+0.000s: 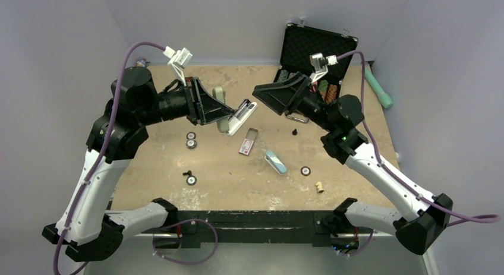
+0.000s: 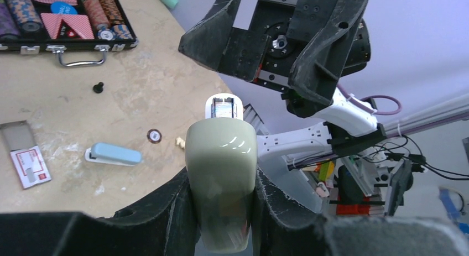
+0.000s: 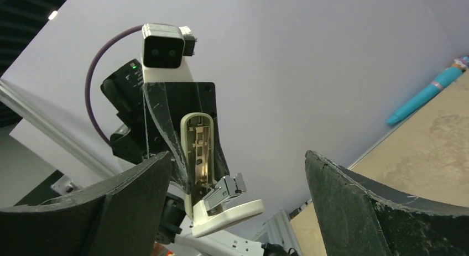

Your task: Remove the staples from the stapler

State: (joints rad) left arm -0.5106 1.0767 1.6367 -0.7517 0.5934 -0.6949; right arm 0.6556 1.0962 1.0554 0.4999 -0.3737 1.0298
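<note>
My left gripper is shut on the lid of an olive-cream stapler, held in the air over the table's middle. It is hinged open: in the right wrist view its lid stands upright, with the silver magazine and white base swung out. My right gripper is open and faces the stapler's end without touching it. A pale-blue stapler lies flat on the table. I cannot make out the staples.
A small flat box with a red-and-white label lies open beside the blue stapler. An open black case of poker chips stands at the back right, a teal tube beyond it. Loose chips, a black screw and a beige bit are scattered about.
</note>
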